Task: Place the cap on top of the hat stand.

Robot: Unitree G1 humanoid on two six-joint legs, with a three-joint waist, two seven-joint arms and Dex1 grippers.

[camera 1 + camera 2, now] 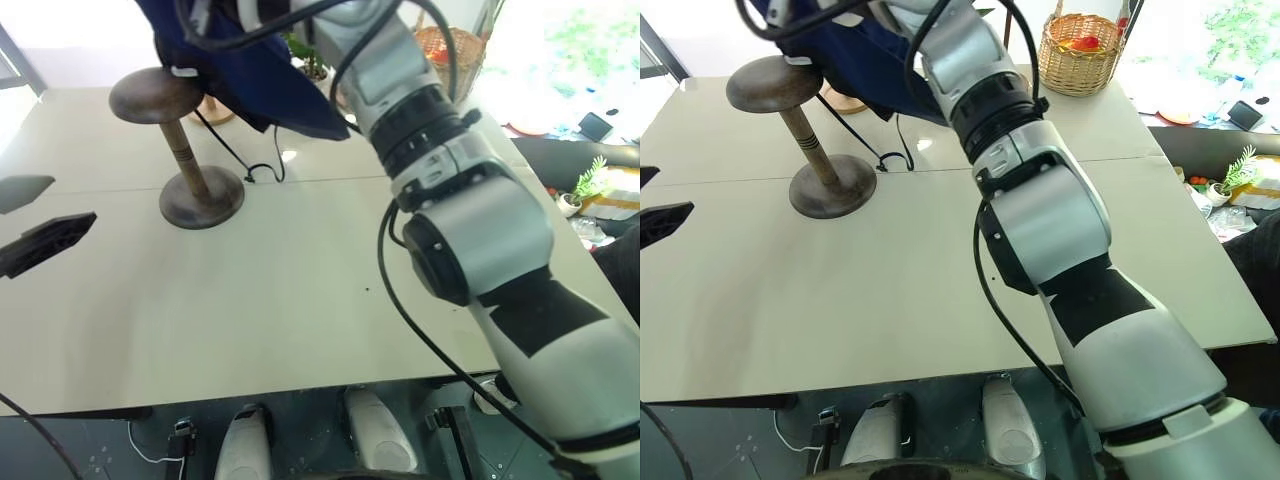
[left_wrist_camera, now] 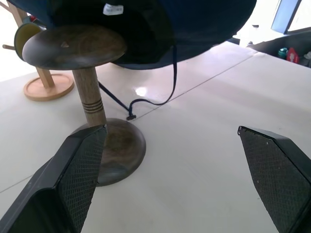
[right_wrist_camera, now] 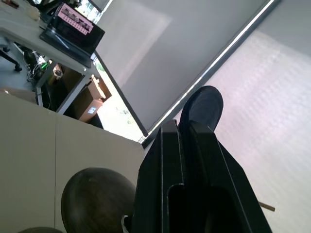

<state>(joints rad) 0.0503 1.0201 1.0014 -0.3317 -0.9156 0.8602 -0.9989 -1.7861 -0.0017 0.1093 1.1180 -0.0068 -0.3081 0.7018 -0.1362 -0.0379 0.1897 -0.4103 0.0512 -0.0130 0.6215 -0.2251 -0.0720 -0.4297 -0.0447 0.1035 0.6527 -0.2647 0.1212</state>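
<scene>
From the left eye view, the large navy blue fabric cap (image 1: 262, 75) hangs in the air over the far side of the pale table (image 1: 280, 300), carried by the right arm, which reaches up and across. One edge of the cap droops just beside and above the flattened top of the bronze-brown hat stand (image 1: 185, 150), not resting on it. The stand sits upright on its round disc base on the table. A thin dark cord (image 1: 245, 160) trails from the cap down to the table beside the base. At the left edge, the black fingers of the left gripper (image 1: 35, 220) stick into the picture, spread apart with nothing between them.

The right eye view shows the same arrangement; a woven wicker basket (image 1: 1080, 50) stands at the far edge of the table.

In the left wrist view, the two black textured fingers (image 2: 73, 179) stand wide apart and empty. Ahead of them the stand's top sits under the dark inside of the cap, where a small white label (image 2: 113, 8) shows. A wooden stand with a round base (image 2: 46, 82) is behind.

In the right wrist view, the right gripper (image 3: 187, 131) has its fingers pressed together, pinching a fold of the navy fabric at their tips. The stand's rounded top lies below.
</scene>
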